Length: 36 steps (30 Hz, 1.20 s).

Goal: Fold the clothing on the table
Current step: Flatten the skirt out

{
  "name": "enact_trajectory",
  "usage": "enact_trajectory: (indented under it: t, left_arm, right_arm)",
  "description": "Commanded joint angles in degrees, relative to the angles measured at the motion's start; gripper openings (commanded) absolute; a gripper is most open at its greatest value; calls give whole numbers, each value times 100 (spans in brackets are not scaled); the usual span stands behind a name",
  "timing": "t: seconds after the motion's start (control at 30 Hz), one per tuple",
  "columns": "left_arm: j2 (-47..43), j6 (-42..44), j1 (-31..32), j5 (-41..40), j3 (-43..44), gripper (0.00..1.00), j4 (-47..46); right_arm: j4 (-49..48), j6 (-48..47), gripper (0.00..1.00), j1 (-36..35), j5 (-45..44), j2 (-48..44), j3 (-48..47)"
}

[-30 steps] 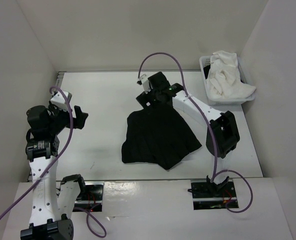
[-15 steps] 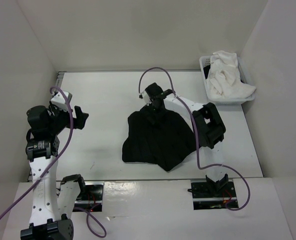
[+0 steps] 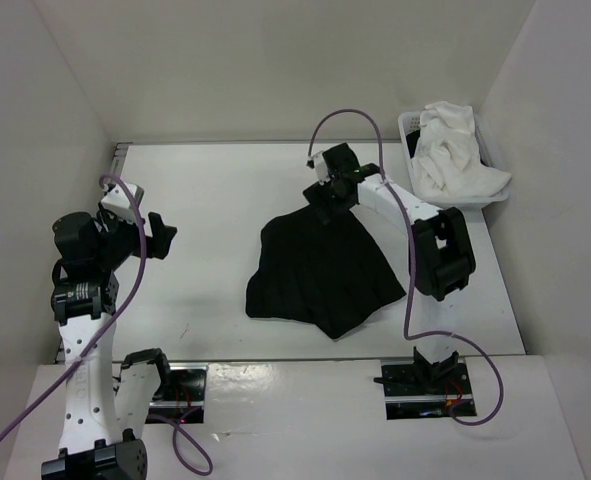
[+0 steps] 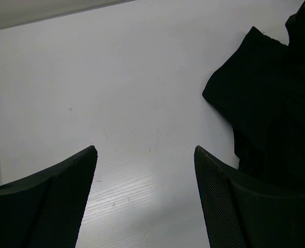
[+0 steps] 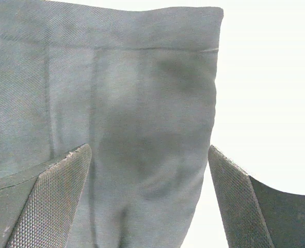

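1. Right wrist view: the right fingers (image 5: 49, 206) are spread wide and hold nothing, with the waist end of the skirt (image 5: 142, 103) framed between them; whether their tips touch the cloth I cannot tell
2. The skirt lies about mid-counter (image 3: 205, 190), a little toward the right edge, with its narrow waist toward the far edge and its wide hem, rumpled at one point, toward the near edge
3. For a sound grip I would bring these fingers down across the waistband near its right corner, deep enough to pinch both layers; catching the top layer alone would probably open the skirt rather than fold it
4. The left fingers (image 4: 49, 206) are open and empty too, above bare counter toward the left edge and well apart from the skirt; they look best used on the waist's other corner, so the soft cloth rises evenly and does not drag sideways
5. Lift only enough to clear the fabric, then carry the waist toward the near hem with the side edges matched, since pleats like these tend to slump
6. Keep the right arm clear of the basket (image 3: 406, 128) of white cloth (image 3: 450, 150) at the far right corner
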<state>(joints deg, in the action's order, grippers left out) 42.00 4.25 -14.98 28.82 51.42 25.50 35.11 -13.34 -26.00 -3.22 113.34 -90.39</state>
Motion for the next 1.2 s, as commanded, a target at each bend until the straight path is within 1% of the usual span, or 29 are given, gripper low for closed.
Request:
enact_trajectory:
  t: [0.0,0.17,0.3,0.43,0.53,0.73,0.9,1.0,1.03,1.07,1.13,1.17]
  left_arm:
    - [-78,-65,-40,133,-9,82,-97]
    - [-78,-13,-40,133,-62,82,-45]
    - [-78,-12,-40,185,-62,82,-45]
    - [-130,-12,-40,186,-62,82,-45]
    - [-130,-12,-40,186,-62,84,-45]
    - [-130,-12,-40,186,-62,84,-45]
    - [-130,-12,-40,238,-62,84,8]
    - [-130,-12,-40,238,-62,84,8]
    - [-130,-12,-40,238,-62,84,8]
    - [-130,-12,-40,238,-62,84,8]
    - [-130,-12,-40,238,-62,84,8]
    - [-130,40,-40,238,-62,84,8]
  right_arm:
    - [-382,42,98,252,277,-216,21]
    - [-382,-19,96,604,656,65,21]
    - [-435,-133,95,657,902,259,-84]
    - [-497,-194,95,781,1095,556,-365]
    - [-295,-195,94,895,1315,846,-707]
    - [-295,-195,92,895,1316,1251,-814]
    - [-382,-300,92,1000,1175,1314,-735]
    - [-382,-300,83,1114,1175,1445,-735]
    - [-304,-300,68,1115,1253,1445,-795]
    - [-242,-300,57,1115,1324,1585,-874]
    - [-172,-300,29,1115,1324,1638,-936]
    - [-119,-239,4,1115,1263,1639,-989]
